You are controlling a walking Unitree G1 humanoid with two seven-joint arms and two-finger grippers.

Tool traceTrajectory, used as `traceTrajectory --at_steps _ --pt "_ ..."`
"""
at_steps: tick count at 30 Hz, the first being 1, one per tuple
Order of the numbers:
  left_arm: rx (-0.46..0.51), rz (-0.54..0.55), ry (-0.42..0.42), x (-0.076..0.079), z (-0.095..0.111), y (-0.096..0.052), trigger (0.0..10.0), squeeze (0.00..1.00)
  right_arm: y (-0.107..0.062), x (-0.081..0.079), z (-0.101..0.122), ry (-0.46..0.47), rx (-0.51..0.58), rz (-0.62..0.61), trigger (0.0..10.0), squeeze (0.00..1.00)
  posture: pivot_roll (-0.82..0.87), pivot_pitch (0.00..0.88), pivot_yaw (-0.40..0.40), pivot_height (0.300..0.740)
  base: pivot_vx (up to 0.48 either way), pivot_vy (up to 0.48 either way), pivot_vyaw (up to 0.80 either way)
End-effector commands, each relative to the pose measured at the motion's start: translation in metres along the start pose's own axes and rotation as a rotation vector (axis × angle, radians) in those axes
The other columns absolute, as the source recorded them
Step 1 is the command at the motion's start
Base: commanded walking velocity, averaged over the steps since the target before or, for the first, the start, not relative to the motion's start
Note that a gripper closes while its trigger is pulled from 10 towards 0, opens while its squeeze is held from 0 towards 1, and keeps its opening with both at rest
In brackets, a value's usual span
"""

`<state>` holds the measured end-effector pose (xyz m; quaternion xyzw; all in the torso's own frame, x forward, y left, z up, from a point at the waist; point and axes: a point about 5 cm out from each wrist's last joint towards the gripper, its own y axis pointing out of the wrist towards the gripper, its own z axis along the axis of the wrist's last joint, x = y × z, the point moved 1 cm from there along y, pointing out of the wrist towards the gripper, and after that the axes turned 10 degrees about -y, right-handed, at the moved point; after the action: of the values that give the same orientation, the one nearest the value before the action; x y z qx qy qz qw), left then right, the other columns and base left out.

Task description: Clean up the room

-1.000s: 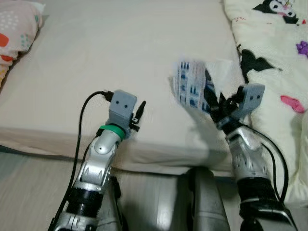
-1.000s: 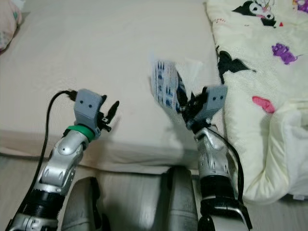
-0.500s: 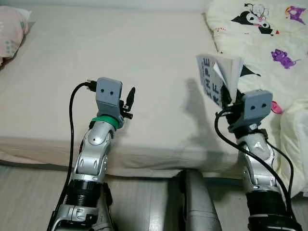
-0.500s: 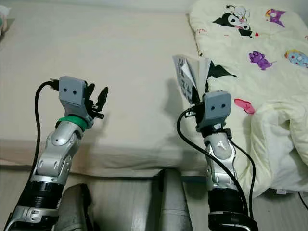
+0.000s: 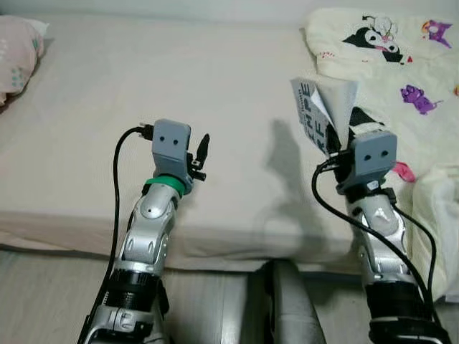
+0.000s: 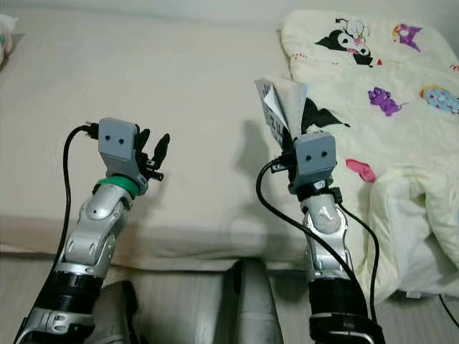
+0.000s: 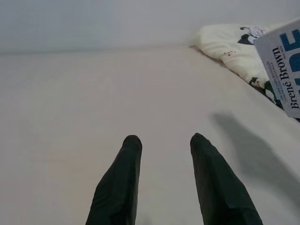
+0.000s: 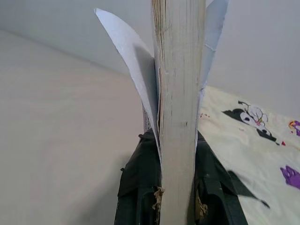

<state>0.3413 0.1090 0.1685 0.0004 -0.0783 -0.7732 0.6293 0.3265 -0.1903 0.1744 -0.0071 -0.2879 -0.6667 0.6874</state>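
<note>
My right gripper (image 5: 343, 143) is shut on a paperback book (image 5: 321, 107) with a white cover and blue lettering, held upright above the bed's right side. In the right wrist view the book's (image 8: 178, 93) page edges stand between the black fingers (image 8: 136, 187), its covers flaring outward. My left gripper (image 5: 199, 152) is raised over the bed's front edge, open, with nothing between its fingers (image 7: 119, 183). The book's cover (image 7: 283, 75) also appears at the side of the left wrist view.
A beige mattress (image 5: 143, 93) spans the view, its front edge beneath my forearms. A cream quilt (image 5: 401, 64) with cartoon prints covers its right side and hangs over the edge. A patterned pillow (image 5: 16, 57) lies at the far left. Wooden floor (image 5: 43, 301) is below.
The right gripper has lifted the book higher and turned it upright. The camera view shifted, so the bed sits differently in frame. The left arm stays raised.
</note>
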Motion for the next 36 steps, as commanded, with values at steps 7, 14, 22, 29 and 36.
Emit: traceTrajectory --at_steps 7,14,22,29,36 --pt "-0.019 -0.013 0.006 0.006 -0.007 0.002 10.0 0.00 -0.001 0.004 0.006 -0.015 0.023 -0.026 10.0 0.00 -0.11 0.000 0.004 0.650 0.000 0.000 0.00" --pt "-0.039 -0.050 0.001 0.013 -0.010 0.003 10.0 0.00 -0.001 0.006 0.004 -0.014 0.015 -0.044 10.0 0.00 -0.11 0.000 0.011 0.680 0.000 0.000 0.00" --pt "-0.045 -0.077 -0.006 0.018 -0.010 0.004 10.0 0.00 -0.002 0.007 0.002 -0.013 0.005 -0.057 10.0 0.00 -0.11 0.000 0.014 0.705 0.000 0.000 0.00" --pt "-0.039 -0.100 -0.015 0.023 -0.008 0.007 10.0 0.00 -0.002 0.008 -0.001 0.000 -0.019 -0.085 10.0 0.00 -0.11 0.000 0.019 0.720 0.000 0.000 0.00" --pt "-0.034 -0.120 0.001 0.027 -0.009 0.006 10.0 0.00 -0.004 0.007 -0.004 0.018 -0.034 -0.099 10.0 0.00 -0.11 0.000 0.021 0.720 0.000 0.000 0.00"
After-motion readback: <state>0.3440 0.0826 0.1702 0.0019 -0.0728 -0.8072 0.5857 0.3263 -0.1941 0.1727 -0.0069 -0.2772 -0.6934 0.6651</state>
